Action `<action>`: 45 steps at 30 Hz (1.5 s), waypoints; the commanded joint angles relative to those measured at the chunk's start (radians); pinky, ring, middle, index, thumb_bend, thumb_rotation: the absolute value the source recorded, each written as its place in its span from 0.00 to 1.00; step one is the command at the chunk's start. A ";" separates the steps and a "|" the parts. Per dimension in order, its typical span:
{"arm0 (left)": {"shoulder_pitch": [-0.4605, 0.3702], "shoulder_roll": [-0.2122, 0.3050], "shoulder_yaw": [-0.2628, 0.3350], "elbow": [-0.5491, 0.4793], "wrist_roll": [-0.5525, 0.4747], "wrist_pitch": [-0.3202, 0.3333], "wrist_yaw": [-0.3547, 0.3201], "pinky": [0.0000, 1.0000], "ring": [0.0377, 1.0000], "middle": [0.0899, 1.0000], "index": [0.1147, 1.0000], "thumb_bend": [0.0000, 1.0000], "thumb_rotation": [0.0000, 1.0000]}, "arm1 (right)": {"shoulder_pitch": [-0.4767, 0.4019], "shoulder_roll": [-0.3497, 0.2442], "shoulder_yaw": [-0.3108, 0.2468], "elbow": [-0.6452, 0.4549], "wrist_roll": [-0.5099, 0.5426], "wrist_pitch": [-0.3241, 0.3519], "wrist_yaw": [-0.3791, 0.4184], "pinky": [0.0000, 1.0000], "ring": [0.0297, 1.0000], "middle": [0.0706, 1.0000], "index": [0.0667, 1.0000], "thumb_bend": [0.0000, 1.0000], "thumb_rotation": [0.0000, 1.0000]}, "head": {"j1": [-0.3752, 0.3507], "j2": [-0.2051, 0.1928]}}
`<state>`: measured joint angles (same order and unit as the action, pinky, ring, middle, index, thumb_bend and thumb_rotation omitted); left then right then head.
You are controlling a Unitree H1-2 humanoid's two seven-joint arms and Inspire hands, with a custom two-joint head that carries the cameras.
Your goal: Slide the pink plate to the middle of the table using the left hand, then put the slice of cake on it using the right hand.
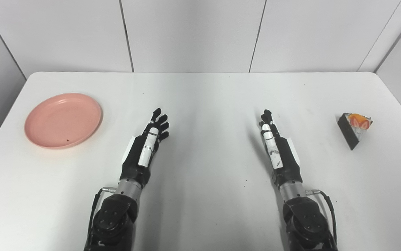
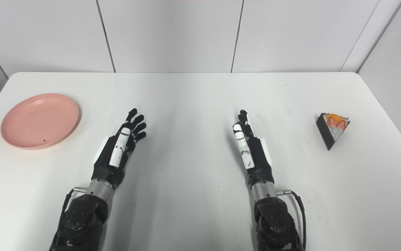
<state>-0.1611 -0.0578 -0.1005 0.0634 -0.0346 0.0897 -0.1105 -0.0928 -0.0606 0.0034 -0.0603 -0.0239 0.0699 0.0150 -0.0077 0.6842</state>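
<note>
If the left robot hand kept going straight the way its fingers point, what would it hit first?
Nothing, as far as I can tell: the left robot hand points up and slightly right over bare table. The pink plate sits well left.

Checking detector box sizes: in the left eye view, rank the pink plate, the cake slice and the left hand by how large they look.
1. pink plate
2. left hand, nearer the camera, so its look is inflated
3. cake slice
</note>
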 commanded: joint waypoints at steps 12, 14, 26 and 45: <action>-0.004 -0.004 -0.013 0.006 0.011 0.013 0.004 0.94 0.95 0.96 0.97 0.37 1.00 | -0.018 0.004 0.006 -0.006 0.004 0.007 0.008 1.00 0.98 0.99 1.00 0.26 1.00 | -0.002 0.004; -0.004 -0.004 -0.013 0.006 0.011 0.013 0.004 0.94 0.95 0.96 0.97 0.38 1.00 | -0.018 0.004 0.005 -0.005 0.004 0.006 0.007 1.00 0.98 0.99 1.00 0.26 1.00 | -0.001 0.003; -0.005 -0.014 -0.019 0.019 0.014 0.011 0.010 0.94 0.94 0.95 0.96 0.39 1.00 | -0.014 -0.003 0.001 -0.006 0.010 -0.005 0.011 1.00 0.98 0.99 1.00 0.25 1.00 | 0.055 -0.013; -0.051 -0.077 -0.060 0.223 0.055 -0.132 0.048 0.94 0.95 0.96 0.96 0.34 1.00 | -0.006 -0.071 -0.039 0.050 0.101 -0.090 0.072 1.00 0.98 1.00 1.00 0.19 1.00 | 0.327 -0.134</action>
<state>-0.2362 -0.1185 -0.1420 0.2301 0.0097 -0.0352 -0.0493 -0.0889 -0.1221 -0.0249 -0.0185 0.0715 0.0042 0.0838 0.3114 0.5492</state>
